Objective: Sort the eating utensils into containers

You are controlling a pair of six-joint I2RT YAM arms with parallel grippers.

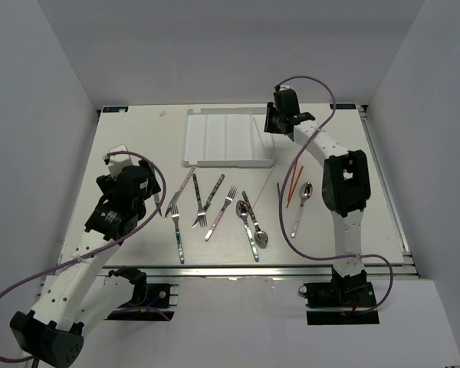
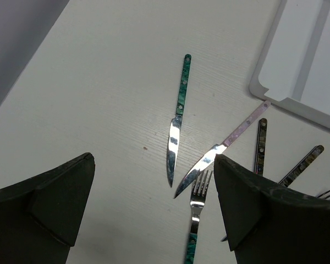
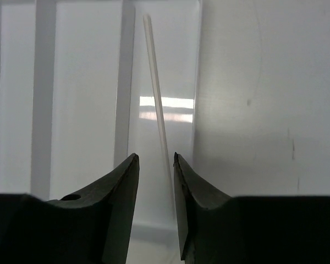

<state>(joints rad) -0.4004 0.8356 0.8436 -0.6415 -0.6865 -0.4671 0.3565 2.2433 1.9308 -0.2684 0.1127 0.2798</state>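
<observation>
The white tray (image 1: 215,138) lies at the table's back, with long parallel compartments. My right gripper (image 1: 274,121) hovers over its right end. In the right wrist view its jaws (image 3: 155,159) stand slightly apart over the rightmost slot, where a white chopstick (image 3: 155,93) lies lengthwise, running down between the fingers. Forks, knives and spoons (image 1: 215,211) lie spread on the table in front of the tray. My left gripper (image 1: 153,197) is open and empty left of them; its wrist view (image 2: 154,187) shows a teal-handled knife (image 2: 177,118), a pink-handled knife (image 2: 225,146) and a fork (image 2: 197,214).
Red chopsticks (image 1: 294,184) and a spoon (image 1: 306,191) lie right of centre, near the right arm. A thin pale stick (image 1: 265,184) lies beside the tray's front right corner. White walls close in the table on three sides.
</observation>
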